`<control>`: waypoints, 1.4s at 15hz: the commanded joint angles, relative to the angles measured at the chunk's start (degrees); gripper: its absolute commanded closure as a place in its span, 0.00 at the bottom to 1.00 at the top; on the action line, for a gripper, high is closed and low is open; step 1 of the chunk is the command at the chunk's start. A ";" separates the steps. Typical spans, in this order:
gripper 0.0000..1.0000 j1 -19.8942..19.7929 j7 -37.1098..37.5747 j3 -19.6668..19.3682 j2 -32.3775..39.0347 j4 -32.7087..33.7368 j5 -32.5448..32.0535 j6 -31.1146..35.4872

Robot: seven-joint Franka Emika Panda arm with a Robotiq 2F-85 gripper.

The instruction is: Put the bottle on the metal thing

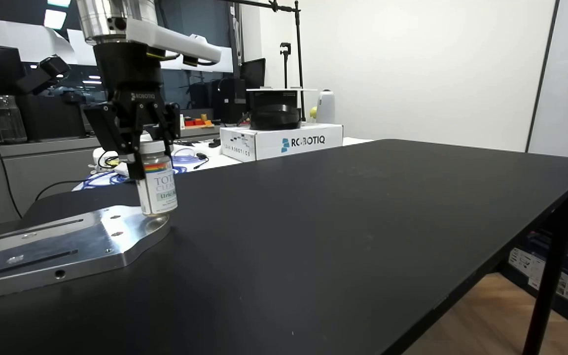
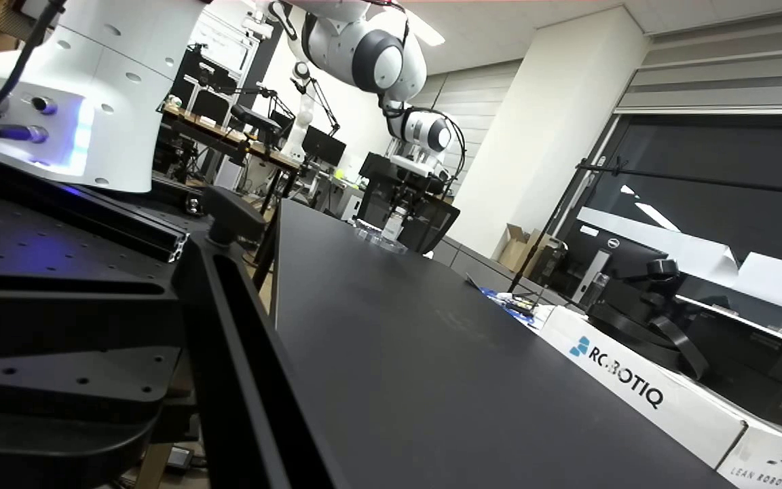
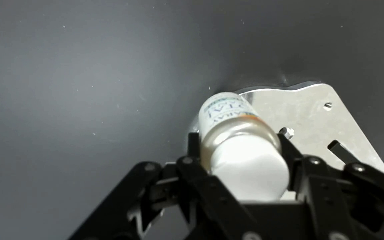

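Bottle (image 1: 160,190) in hold, slightly tilted, over rounded right end of metal plate (image 1: 91,236); plate lies toward left side of bench (image 1: 338,222) in exterior view. Jaws partly closed, clamped on bottle's upper part from either side, as wrist view also shows. Base near plate's edge; cannot tell whether it touches metal or hangs just above. Progress, as judged: grasp and carry done, bottle about at its goal. Still to do: perhaps nudge inward from edge, bring base down flat, part jaws, back away.
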 commanded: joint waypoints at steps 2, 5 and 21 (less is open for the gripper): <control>0.69 0.91 -0.48 -1.78 3.55 6.89 0.82 -1.83; 0.69 1.01 -0.66 -2.05 4.14 7.88 0.92 -2.05; 0.02 0.56 0.63 -1.33 1.98 3.06 0.30 1.29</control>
